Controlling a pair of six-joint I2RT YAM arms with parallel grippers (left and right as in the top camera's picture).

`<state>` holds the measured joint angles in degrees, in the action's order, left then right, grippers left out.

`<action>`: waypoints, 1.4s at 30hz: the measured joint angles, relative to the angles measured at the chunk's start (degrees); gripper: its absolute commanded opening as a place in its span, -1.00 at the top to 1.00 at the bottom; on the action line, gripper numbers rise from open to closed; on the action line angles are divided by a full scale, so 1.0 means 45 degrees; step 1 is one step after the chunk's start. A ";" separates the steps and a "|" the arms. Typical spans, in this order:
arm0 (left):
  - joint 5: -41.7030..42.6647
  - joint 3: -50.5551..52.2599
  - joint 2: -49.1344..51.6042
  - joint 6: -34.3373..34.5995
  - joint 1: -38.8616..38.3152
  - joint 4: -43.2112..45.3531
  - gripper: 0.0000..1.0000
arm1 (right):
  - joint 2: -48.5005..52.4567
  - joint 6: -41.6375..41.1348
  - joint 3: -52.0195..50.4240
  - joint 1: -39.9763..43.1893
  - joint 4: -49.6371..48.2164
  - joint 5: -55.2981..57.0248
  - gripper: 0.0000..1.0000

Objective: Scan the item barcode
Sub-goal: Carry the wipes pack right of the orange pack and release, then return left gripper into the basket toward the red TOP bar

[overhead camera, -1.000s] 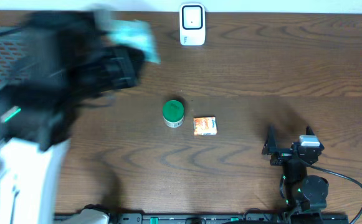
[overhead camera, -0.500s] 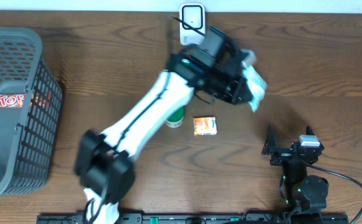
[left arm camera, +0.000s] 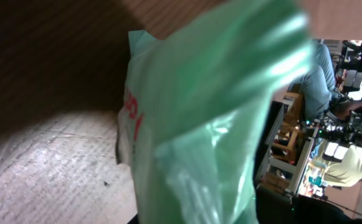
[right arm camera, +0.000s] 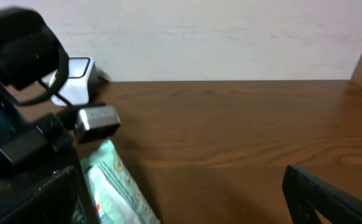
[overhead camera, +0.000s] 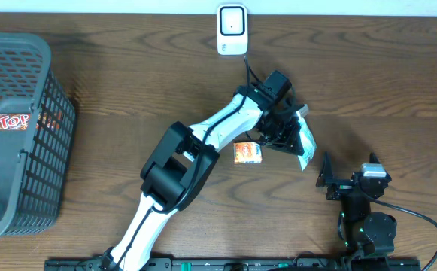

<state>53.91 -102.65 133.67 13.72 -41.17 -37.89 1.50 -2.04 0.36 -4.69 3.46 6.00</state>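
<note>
While the L arm [overhead camera: 218, 124] reaches across the worktop [overhead camera: 128, 75] to right of centre, the L end effector [overhead camera: 289, 134] is clenched on a green & white packet [overhead camera: 305, 143], which sticks out past its tip toward the R side. Packet sits right of a small orange box [overhead camera: 247, 152], up-left of the R end effector [overhead camera: 350, 167], and well apart from the white scanner [overhead camera: 232, 30] at the far edge by the wall. Can't tell whether its lower end touches the wood. Box lies just beside the arm's white forearm. L wrist view: packet fills most of the frame, glossy green film w/ red print on a white patch, too blurred to read. R wrist view: packet's pale patterned end shows low left under the dark L end effector, scanner behind it near the wall. R end effector rests at the near right of the worktop, fingers spread wide, gripping nothing. Grey mesh basket [overhead camera: 22, 173] stands at the left edge w/ a red-labelled pack [overhead camera: 11, 122] inside.
</note>
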 measured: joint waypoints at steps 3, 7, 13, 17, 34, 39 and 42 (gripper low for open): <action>-0.0330 0.0000 0.0044 0.0000 0.0053 -0.0287 0.01 | 0.0000 -0.0005 0.0000 0.0000 0.0000 0.0000 -0.98; -0.1656 -0.0005 0.0039 0.0107 0.0243 -0.1112 -0.67 | 0.0000 0.0000 0.0000 0.0000 0.0000 0.0000 -0.99; -0.4333 -0.0214 -0.0291 0.0583 0.0801 -0.2982 -0.69 | 0.0000 0.0000 0.0000 0.0000 0.0000 0.0005 -0.99; -0.6057 -0.0316 -0.1311 0.0617 0.1039 -0.3283 -0.70 | 0.0000 0.0000 0.0000 0.0000 -0.0005 0.0005 -0.99; -1.4688 -0.1554 -1.3265 0.0384 0.3721 -0.5119 -0.72 | 0.0000 0.0000 0.0000 0.0000 -0.0005 0.0000 -0.99; -1.6543 -0.1554 -1.4751 0.1671 0.8097 -0.6436 -0.72 | 0.0000 0.0000 0.0000 0.0000 0.0010 0.0000 -0.99; -1.7010 -0.1549 -1.4936 0.2696 1.1108 -0.7218 -0.72 | 0.0000 0.0000 0.0000 0.0000 0.0005 0.0000 -0.99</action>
<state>-22.63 -109.62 66.46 25.85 8.82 -70.37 1.50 -2.04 0.36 -4.69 3.49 6.00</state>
